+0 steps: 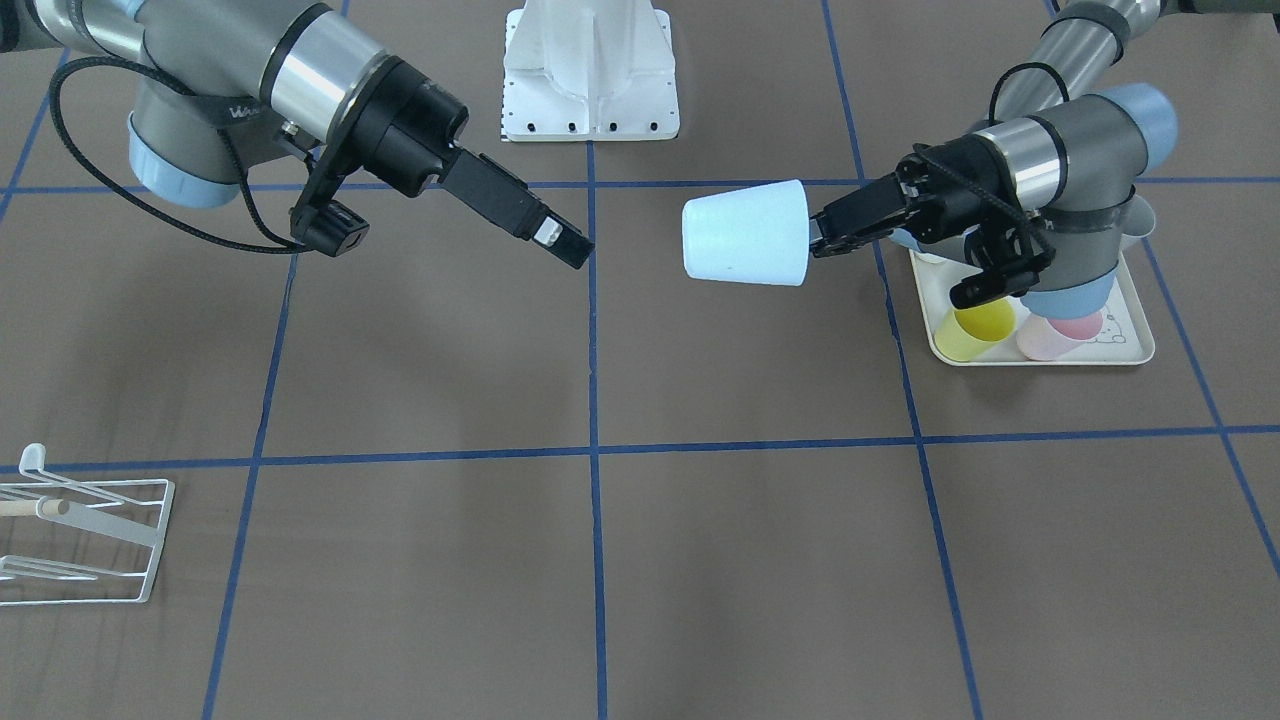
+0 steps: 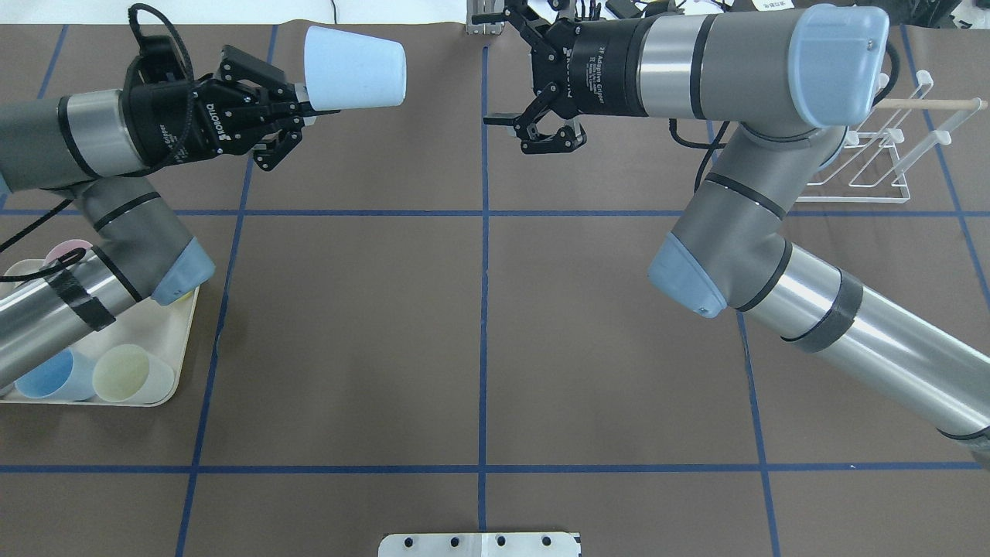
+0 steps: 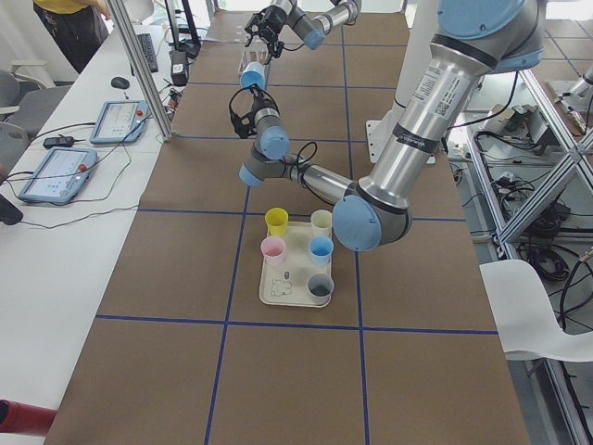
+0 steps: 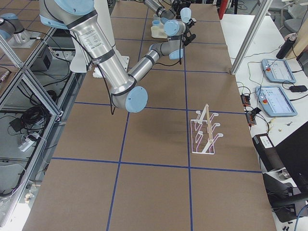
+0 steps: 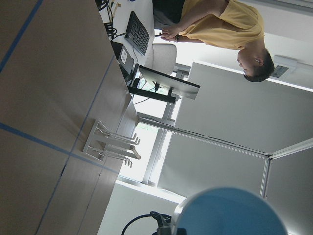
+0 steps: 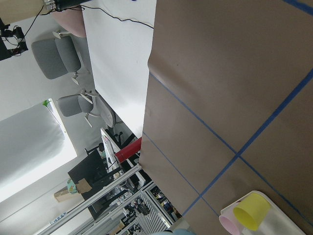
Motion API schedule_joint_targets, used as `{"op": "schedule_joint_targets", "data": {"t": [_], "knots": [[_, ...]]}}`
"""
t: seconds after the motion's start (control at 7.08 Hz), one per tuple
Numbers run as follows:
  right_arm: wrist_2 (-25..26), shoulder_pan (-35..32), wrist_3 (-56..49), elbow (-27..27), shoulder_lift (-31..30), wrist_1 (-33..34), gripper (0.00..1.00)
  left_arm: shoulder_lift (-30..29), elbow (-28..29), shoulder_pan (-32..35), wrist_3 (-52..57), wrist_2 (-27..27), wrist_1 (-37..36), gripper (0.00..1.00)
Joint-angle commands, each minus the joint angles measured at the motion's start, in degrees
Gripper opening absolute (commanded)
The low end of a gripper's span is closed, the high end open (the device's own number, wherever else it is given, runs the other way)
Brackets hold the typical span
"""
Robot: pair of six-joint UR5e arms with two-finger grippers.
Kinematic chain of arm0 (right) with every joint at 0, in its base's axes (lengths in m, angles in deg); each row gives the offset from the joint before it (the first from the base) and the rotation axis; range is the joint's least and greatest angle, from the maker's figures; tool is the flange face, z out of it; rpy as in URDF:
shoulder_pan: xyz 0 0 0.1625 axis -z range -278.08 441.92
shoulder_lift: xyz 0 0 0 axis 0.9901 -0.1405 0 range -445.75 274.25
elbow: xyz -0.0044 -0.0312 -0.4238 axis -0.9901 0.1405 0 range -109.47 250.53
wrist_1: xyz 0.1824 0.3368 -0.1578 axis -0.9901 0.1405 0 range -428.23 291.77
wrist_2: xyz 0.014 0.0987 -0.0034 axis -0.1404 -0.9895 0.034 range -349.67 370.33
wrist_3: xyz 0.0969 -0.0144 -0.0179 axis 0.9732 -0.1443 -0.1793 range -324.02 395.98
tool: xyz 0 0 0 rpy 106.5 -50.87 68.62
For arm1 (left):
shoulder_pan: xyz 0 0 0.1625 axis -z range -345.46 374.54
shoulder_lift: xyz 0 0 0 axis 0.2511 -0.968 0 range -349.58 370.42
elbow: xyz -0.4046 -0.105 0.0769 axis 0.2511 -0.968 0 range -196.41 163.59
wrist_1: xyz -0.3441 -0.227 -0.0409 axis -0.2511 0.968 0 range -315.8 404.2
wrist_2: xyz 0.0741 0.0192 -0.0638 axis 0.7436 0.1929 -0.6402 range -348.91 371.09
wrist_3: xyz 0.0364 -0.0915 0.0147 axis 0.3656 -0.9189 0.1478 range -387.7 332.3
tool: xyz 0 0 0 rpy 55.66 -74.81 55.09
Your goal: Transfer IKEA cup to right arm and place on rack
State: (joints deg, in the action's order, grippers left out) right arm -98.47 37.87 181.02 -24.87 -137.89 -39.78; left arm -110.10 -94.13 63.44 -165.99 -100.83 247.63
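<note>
The left end effector [image 2: 305, 114] pinches the rim of the pale blue plastic cup [image 2: 356, 68], held sideways above the bench [image 2: 348, 348], base pointing at the spread right end effector [image 2: 506, 73], near but apart.

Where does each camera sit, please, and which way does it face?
Front-facing: across the table, facing the robot; both arms, left pincer holding cup.
Overhead: above the robot's base, looking down; same arms and cup.
Exterior left: table's left end; left arm nearest.
Exterior right: right end; right arm nearest, rack.
Left wrist: sideways, toward that rack.
Right wrist: sideways, toward yellow cup.
</note>
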Motion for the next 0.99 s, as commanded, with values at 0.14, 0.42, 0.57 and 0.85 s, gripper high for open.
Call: {"op": "schedule_joint_targets", "data": {"t": [0.14, 0.42, 0.57, 0.85], "knots": [[3.5, 2.4, 0.9, -0.4, 1.4, -0.1, 1.0, -2.2, 0.6, -2.5, -0.2, 2.9, 0.0, 0.0], [4.7, 2.9, 1.6, -0.4, 1.4, -0.1, 1.0, -2.7, 0.6, -2.7, -0.2, 3.0, 0.0, 0.0], [6.4, 3.7, 1.6, -0.1, 1.4, -0.1, 1.0, -3.1, 0.6, -3.1, -0.2, 3.0, 0.0, 0.0], [6.8, 4.2, 1.7, -0.4, 1.4, -0.1, 1.0, -4.0, 0.6, -4.3, -0.1, 3.4, 0.0, 0.0]]}}
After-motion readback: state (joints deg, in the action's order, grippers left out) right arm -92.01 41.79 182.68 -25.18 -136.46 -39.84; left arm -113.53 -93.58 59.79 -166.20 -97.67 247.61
